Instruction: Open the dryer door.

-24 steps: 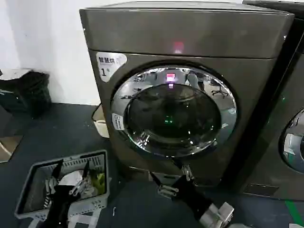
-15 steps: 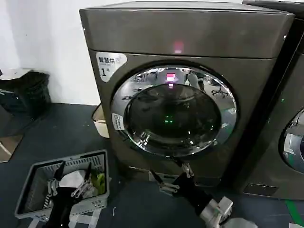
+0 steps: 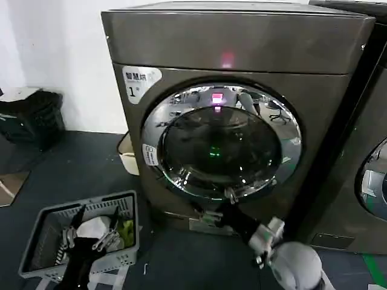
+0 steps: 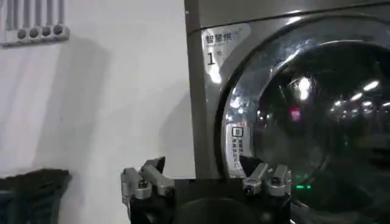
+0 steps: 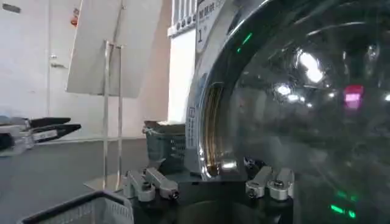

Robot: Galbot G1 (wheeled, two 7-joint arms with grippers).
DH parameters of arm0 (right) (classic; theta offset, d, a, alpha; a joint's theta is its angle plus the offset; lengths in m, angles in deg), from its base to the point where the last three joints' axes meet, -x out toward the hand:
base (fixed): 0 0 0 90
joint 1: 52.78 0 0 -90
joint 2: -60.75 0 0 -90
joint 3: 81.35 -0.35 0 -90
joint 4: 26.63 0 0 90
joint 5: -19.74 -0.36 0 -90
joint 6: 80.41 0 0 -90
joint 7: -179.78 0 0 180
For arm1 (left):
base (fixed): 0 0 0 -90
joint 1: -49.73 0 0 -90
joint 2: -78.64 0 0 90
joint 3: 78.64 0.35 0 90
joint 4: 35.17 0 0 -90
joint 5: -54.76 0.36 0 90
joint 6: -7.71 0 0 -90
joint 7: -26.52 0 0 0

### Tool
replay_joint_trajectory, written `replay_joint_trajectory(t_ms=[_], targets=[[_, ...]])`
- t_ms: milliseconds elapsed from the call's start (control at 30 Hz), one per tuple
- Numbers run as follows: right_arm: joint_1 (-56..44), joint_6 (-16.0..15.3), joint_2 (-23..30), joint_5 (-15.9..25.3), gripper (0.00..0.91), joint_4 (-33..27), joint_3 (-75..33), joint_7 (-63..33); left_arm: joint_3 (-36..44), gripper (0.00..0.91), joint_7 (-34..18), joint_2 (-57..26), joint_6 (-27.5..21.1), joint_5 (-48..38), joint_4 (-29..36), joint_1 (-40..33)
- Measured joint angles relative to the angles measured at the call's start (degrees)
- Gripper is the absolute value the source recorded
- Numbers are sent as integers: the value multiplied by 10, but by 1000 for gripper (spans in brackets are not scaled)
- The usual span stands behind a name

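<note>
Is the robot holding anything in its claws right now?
No. The right claw is open, just under the dryer door rim. The left claw hangs open over the laundry basket.

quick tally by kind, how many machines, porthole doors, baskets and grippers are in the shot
Machines: 2, the dryer marked 1 and the neighbouring machine.
Porthole doors: 2, the dryer door and the neighbour's door.
Baskets: 2, the grey basket on the floor and the dark basket by the wall.
Grippers: 2, the left gripper over the basket, the right gripper at the dryer door's lower rim.
Total: 8
</note>
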State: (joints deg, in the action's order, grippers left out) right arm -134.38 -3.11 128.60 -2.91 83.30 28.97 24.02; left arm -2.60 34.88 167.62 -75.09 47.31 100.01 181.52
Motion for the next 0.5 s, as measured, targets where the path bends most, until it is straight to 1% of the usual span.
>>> replay_joint_trajectory(t_ms=[133, 333, 500], targets=[[43, 5, 16, 3, 907, -45, 31, 1, -3, 907, 0, -1, -20, 2, 2, -1], [98, 22, 48, 5, 907, -110, 71, 6, -9, 907, -6, -2, -29, 12, 5, -2], [132, 22, 65, 4, 907, -149, 89, 10, -9, 907, -5, 4, -34, 21, 6, -4]])
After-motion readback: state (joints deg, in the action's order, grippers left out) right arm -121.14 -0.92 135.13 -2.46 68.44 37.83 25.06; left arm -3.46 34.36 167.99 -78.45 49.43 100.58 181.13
